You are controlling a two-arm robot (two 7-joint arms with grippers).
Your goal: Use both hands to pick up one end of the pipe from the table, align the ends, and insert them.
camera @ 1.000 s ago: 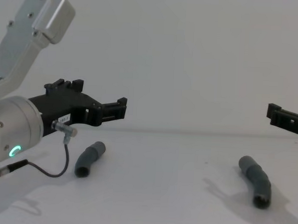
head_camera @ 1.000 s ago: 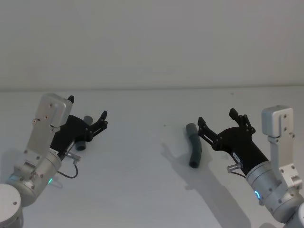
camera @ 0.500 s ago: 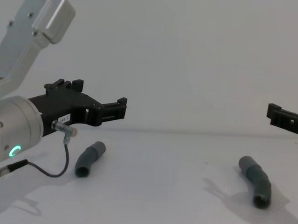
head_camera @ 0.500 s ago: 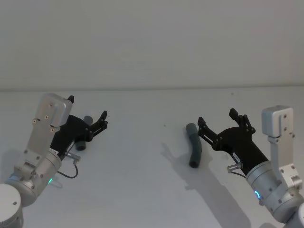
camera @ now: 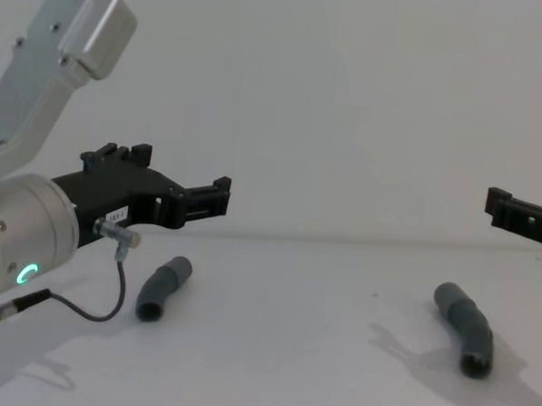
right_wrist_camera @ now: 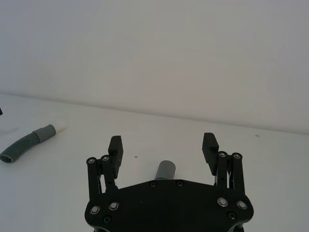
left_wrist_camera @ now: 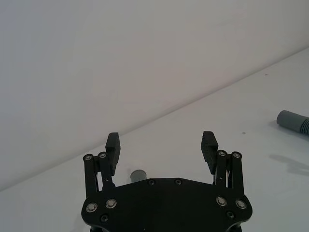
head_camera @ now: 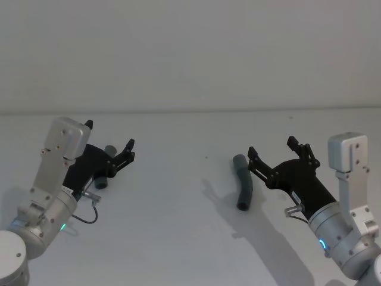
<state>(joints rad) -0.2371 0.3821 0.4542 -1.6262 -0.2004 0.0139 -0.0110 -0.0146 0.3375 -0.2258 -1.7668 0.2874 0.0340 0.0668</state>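
The left end effector (head_camera: 111,136) hangs spread wide over the left pipe piece (camera: 162,288). The right end effector (head_camera: 271,147), equally agape, sits just beside the right pipe piece (head_camera: 243,182). Both pieces lie flat on the desk (head_camera: 178,238), well apart (hence one arm apiece), likely lined up for grasping.

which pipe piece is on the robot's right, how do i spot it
On the white table, look to the robot's right, by the open right gripper. The right pipe piece there is a bent, all-grey tube; the left pipe piece, by the left gripper, is all grey too.
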